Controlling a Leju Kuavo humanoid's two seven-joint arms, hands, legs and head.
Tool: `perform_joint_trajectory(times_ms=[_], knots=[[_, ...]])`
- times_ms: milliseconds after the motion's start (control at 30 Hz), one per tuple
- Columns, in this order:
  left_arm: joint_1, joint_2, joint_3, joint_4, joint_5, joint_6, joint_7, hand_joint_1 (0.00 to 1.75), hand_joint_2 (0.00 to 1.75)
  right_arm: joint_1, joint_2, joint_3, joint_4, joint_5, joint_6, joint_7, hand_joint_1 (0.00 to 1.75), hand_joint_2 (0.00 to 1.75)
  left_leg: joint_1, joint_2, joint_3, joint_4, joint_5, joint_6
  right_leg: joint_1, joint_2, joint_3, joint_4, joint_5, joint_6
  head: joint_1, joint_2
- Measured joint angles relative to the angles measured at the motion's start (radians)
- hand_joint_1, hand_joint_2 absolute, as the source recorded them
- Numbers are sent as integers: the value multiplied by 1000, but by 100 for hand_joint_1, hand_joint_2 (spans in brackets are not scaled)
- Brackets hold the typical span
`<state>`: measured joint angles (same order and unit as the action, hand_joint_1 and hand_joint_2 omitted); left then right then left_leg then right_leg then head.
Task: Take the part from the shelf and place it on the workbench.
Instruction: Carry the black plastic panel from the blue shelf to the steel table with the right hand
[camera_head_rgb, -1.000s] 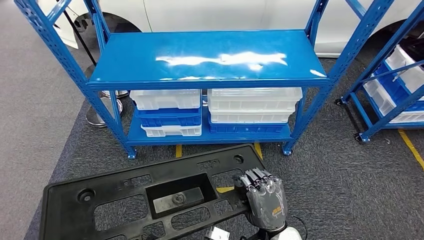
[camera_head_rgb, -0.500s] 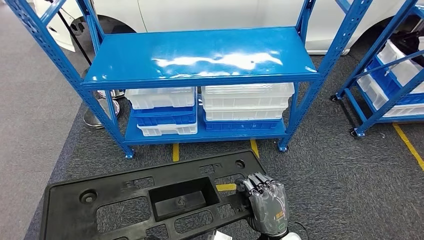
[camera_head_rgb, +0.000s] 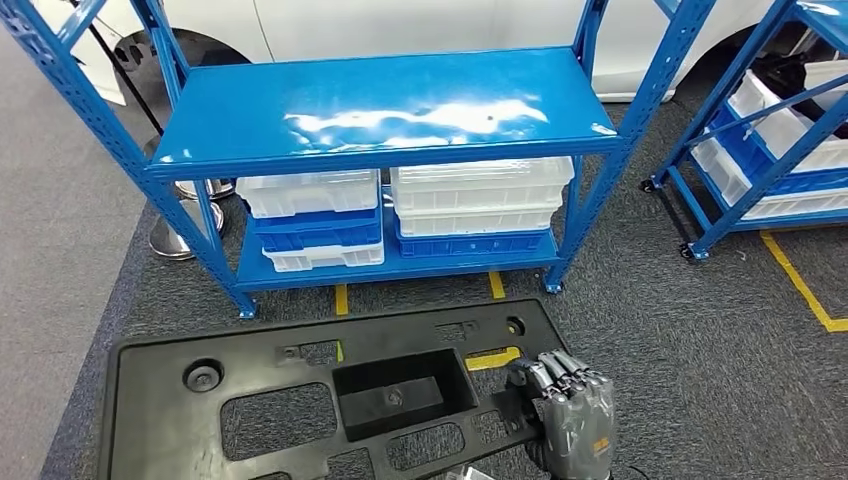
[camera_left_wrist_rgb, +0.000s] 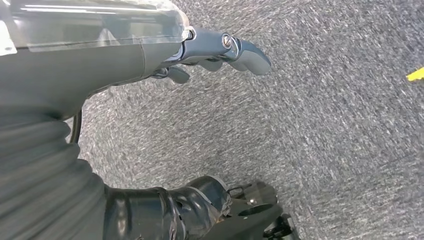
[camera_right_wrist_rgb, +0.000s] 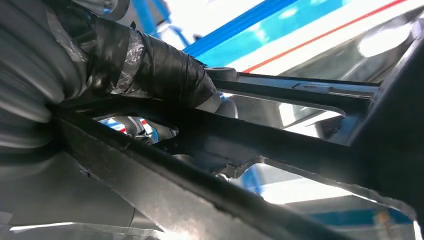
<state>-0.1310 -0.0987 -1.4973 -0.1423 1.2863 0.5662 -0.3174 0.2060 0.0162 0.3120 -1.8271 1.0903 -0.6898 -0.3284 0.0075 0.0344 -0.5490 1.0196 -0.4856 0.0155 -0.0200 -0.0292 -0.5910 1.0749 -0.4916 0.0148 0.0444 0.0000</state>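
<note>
Right hand (camera_head_rgb: 572, 420) in head view grips the right end of the part (camera_head_rgb: 330, 395), a big flat black plastic panel w/ cutouts, fingers curled over its rim. Part is held level, low in front of the robot and over grey carpet, clear of the blue shelf (camera_head_rgb: 380, 105); probably carried flat so it will go down flat on the desk. Shelf's top board is bare and glossy; white and blue bins (camera_head_rgb: 405, 215) sit on the lower board. Part's near edge and left corner are cut off by the frame, so whatever holds that side can't be seen. No desk visible.

Left wrist view: left hand (camera_left_wrist_rgb: 215, 55) hangs over carpet, fingers loosely apart, nothing in it. Much of the hand is hidden by its own cover.

Right wrist view: very close and turned; right hand (camera_right_wrist_rgb: 165, 75) is wrapped round a dark bar of the part (camera_right_wrist_rgb: 280, 150), w/ blurred blue shelf behind. Fingertips hidden behind the bar.
</note>
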Motion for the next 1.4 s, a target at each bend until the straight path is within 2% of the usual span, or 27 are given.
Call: perform_joint_trajectory(times_ms=[33, 100, 167, 200, 267, 300, 333, 367, 467, 533, 600, 667, 700, 767, 800, 833, 867, 900, 967, 1000, 1033, 1133, 1200, 1300, 1333, 1367, 1400], knots=[[0, 0, 0, 0, 2, 1, 0, 0, 175, 15, 17, -26, -11, -8, 0, -17, 173, 175, -2, 4, -2, 4, -2, -6, 4, -4, 3, -13, -3, -6, 0, 0], [1, 0, 0, 0, 8, 2, -1, 0, 175, 42, 48, -74, -30, -21, -1, -43, 173, 175, -2, 11, -4, 6, -5, -16, 5, 5, -1, -15, 0, -21, -1, 0], [1, 0, 0, 0, 13, 3, -3, 0, 175, 57, 70, -109, -43, -27, -1, -58, 173, 175, 2, 1, -14, 33, -32, -26, 4, 14, -2, -20, 6, -35, -1, 0], [0, 0, 0, 0, 15, 3, -3, 0, 175, 62, 79, -122, -49, -29, -1, -63, 173, 175, 4, -8, -31, 73, -60, -30, 2, 18, -3, -22, 8, -41, -1, 0], [1, 0, 0, 0, 17, 3, -4, 0, 175, 73, 94, -142, -55, -29, -1, -70, 173, 175, 4, -21, -84, 199, -125, -34, 5, 26, -5, -22, 10, -47, -1, 0], [2, 0, 0, 0, 17, 3, -5, 0, 175, 78, 100, -151, -57, -30, -1, -73, 173, 175, 4, -24, -107, 252, -143, -33, 6, 31, -6, -22, 10, -48, -1, 0], [3, 0, 0, 0, 18, 3, -6, 0, 175, 83, 106, -159, -58, -31, -1, -76, 173, 175, 4, -25, -117, 277, -143, -32, 8, 37, -6, -22, 10, -48, -1, 0], [4, 0, 0, 0, 19, 3, -8, 0, 175, 87, 111, -168, -59, -32, -1, -80, 173, 175, 4, -26, -109, 261, -123, -29, 9, 43, -5, -22, 10, -48, -1, 0], [4, 1, 0, 0, 21, 3, -11, 0, 175, 95, 127, -188, -66, -40, -1, -90, 173, 175, 2, -53, -21, 77, -29, -11, 11, 62, -2, -21, 11, -46, -1, 0], [3, 2, 0, 0, 25, 3, -11, 0, 175, 100, 136, -199, -71, -50, -1, -99, 173, 175, 0, -70, 10, 10, -15, -4, 11, 72, -6, -20, 15, -38, -1, 0], [2, 1, 0, 0, 30, 4, -10, 0, 175, 109, 144, -212, -75, -61, -1, -108, 173, 175, -1, -66, 14, -2, -14, 0, 10, 80, -10, -24, 22, -25, -1, 0], [3, 1, 0, 0, 32, 4, -8, 0, 175, 117, 150, -222, -79, -68, -1, -116, 173, 175, 4, -54, 17, -16, -3, 10, 11, 71, -18, -8, 7, -14, 0, 0], [3, 0, 0, 0, 33, 4, -8, 0, 175, 119, 152, -227, -81, -72, -1, -120, 173, 175, 6, -46, 18, -22, 2, 15, 12, 62, -33, 26, -18, -10, 0, 0], [4, 0, 0, 0, 35, 3, -8, 0, 175, 123, 157, -236, -83, -78, -1, -130, 173, 175, 5, -31, 16, -24, 5, 20, 9, 45, -86, 143, -84, -5, 1, 0], [5, 0, 0, 0, 36, 3, -8, 0, 175, 126, 159, -240, -83, -82, -1, -134, 173, 175, 4, -23, 15, -23, 5, 20, 7, 42, -112, 202, -107, -2, 1, 0], [5, 0, 0, 0, 37, 3, -7, 0, 175, 130, 162, -243, -83, -84, -1, -137, 173, 175, 4, -16, 14, -23, 4, 20, 6, 40, -125, 233, -111, 1, 1, 0], [5, 0, 0, 0, 38, 3, -7, 0, 175, 133, 164, -247, -83, -87, -1, -139, 173, 175, 4, -9, 14, -22, 4, 19, 4, 38, -120, 229, -97, 2, 1, 0], [5, -1, 0, 0, 39, 3, -7, 0, 175, 136, 166, -250, -83, -88, -1, -141, 173, 175, 4, -3, 14, -20, 3, 18, 2, 33, -96, 185, -68, 3, 1, 0], [4, -1, 0, 0, 39, 3, -7, 0, 175, 137, 170, -256, -84, -92, -1, -145, 173, 175, 2, 6, 14, -13, -3, 11, 3, 9, -26, 52, -11, -1, 1, 0], [3, -2, 0, 0, 39, 3, -7, 0, 175, 138, 172, -257, -85, -95, -1, -149, 173, 175, -1, 9, 14, -9, -6, 6, 5, 0, -3, 4, 2, -5, 0, 0], [3, -2, 0, 0, 39, 3, -7, 0, 175, 140, 176, -259, -87, -99, -1, -153, 173, 175, -3, 12, 13, -6, -8, 1, 8, -5, 7, -20, 4, -10, 0, 0], [3, -2, 0, 0, 41, 3, -7, 0, 175, 145, 187, -265, -93, -108, -1, -163, 173, 175, -3, 20, 13, -3, -13, -14, 10, 8, 4, -27, 5, -27, 0, 0], [2, -2, 0, 0, 41, 4, -7, 0, 175, 146, 194, -268, -96, -110, -1, -164, 173, 175, 1, 2, -4, 40, -48, -25, 7, 16, 3, -33, 12, -40, -1, 0], [4, -2, 0, 0, 42, 4, -7, 0, 175, 147, 201, -270, -98, -110, -1, -165, 173, 175, 3, -24, -86, 227, -146, -33, 7, 31, -2, -34, 15, -49, -1, 0], [5, -2, 0, 0, 42, 4, -7, 0, 175, 147, 202, -271, -98, -110, -1, -165, 173, 175, 4, -25, -106, 272, -156, -34, 8, 38, -2, -33, 16, -49, -1, 0], [6, -2, 0, 0, 42, 4, -7, 0, 175, 148, 202, -272, -98, -111, -1, -166, 173, 175, 4, -25, -108, 280, -147, -33, 9, 44, -2, -32, 16, -49, -1, 0], [6, -2, 0, 0, 42, 4, -6, 0, 175, 148, 203, -274, -98, -113, -1, -168, 173, 175, 4, -27, -92, 246, -117, -30, 9, 52, -2, -31, 16, -49, -1, 0]])
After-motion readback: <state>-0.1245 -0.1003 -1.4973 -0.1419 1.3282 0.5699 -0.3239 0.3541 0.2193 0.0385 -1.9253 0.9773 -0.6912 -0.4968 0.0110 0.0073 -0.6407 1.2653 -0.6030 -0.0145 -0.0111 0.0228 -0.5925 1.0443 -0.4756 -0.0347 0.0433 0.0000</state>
